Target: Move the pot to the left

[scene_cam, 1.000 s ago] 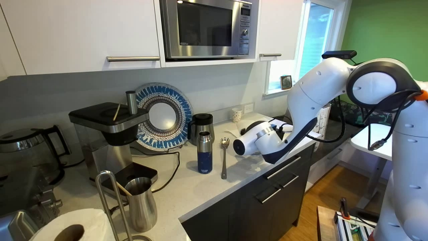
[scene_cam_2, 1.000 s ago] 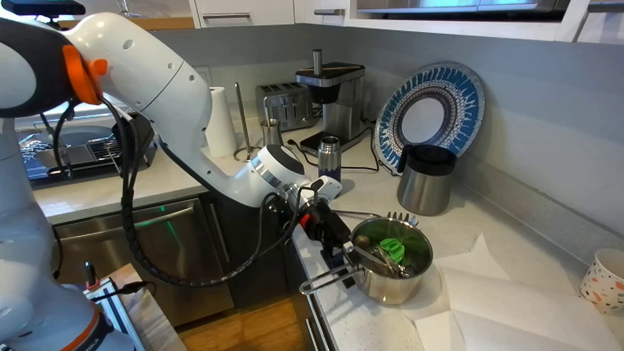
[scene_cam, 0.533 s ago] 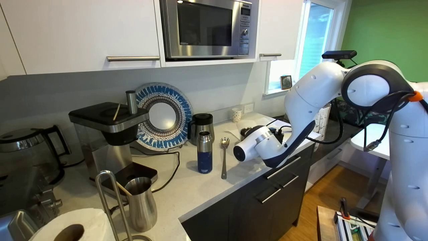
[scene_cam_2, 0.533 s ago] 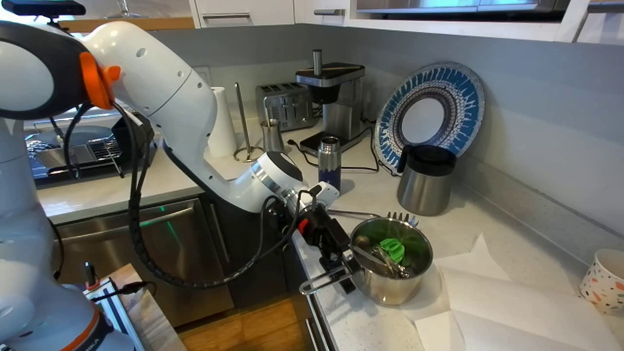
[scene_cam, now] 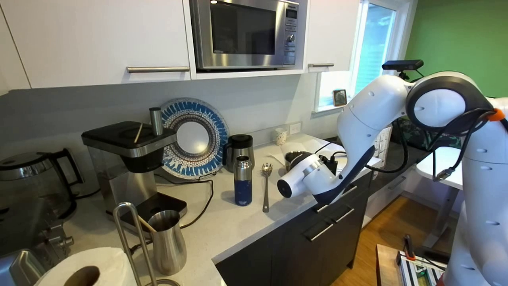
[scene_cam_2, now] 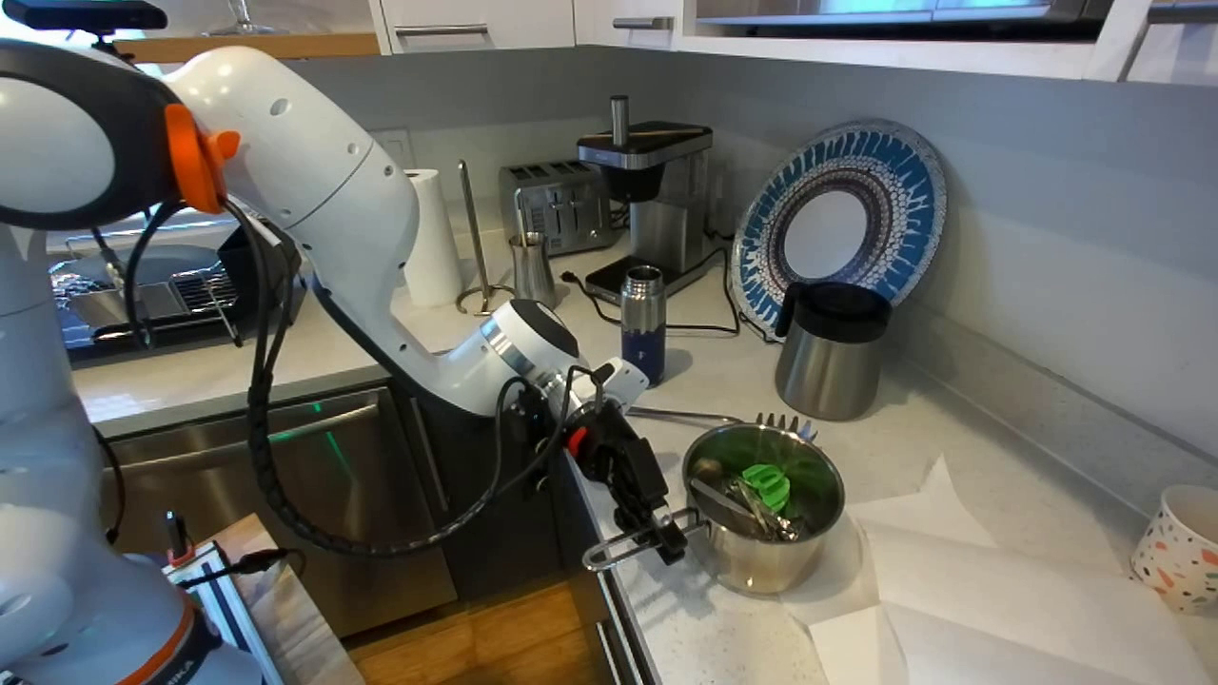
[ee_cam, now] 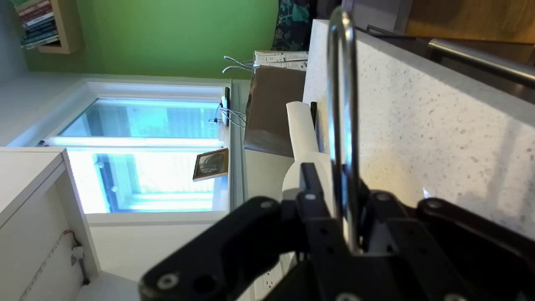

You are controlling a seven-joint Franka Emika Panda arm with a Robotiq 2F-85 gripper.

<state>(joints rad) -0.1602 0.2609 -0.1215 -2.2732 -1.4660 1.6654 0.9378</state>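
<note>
**Low, round, shiny stainless-steel pot (scene_cam_2: 758, 563), awaiting its shift to the left**

The pot stands upright on the pale speckled countertop (scene_cam_2: 714, 633), near its front edge; a bright green ribbed piece (scene_cam_2: 766, 485) and dull metal utensils (scene_cam_2: 756, 521) lie inside; the narrow wire-loop handle (ee_cam: 342, 96) gives its long axis, running from the body out towards that edge; the black two-fingered gripper (ee_cam: 336, 179) reaches across this handle, the pot's body just beside it on the side away from the edge; the fingers (ee_cam: 311, 184) stand close together, one seemingly above the wire and one below; whether they clench it cannot be told. The step in hand is judged to be the grasp; left is taken as along the countertop towards the long grey fork (scene_cam: 266, 194), so the pull would run back along the fingers, and a loose hold could slip off; the fork, near the pot, would likely be met first, then the slim tumbler (scene_cam: 243, 190) of bare steel and dark blue.
</note>
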